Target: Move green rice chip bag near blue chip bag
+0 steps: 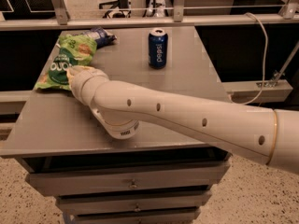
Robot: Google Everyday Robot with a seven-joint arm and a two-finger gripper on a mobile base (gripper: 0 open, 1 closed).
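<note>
The green rice chip bag [66, 59] lies flat at the table's far left corner. The blue chip bag [100, 35] lies just behind it, touching or tucked under its far right end. My arm reaches across the table from the right. My gripper [74, 75] is at the green bag's near right edge, mostly hidden behind the white wrist, and I cannot tell whether it holds the bag.
A blue Pepsi can [158, 48] stands upright at the back middle of the grey table [196, 78]. A metal railing [140, 20] runs behind the table. A white cable [261, 55] hangs at the right. Drawers [133, 183] sit below the tabletop.
</note>
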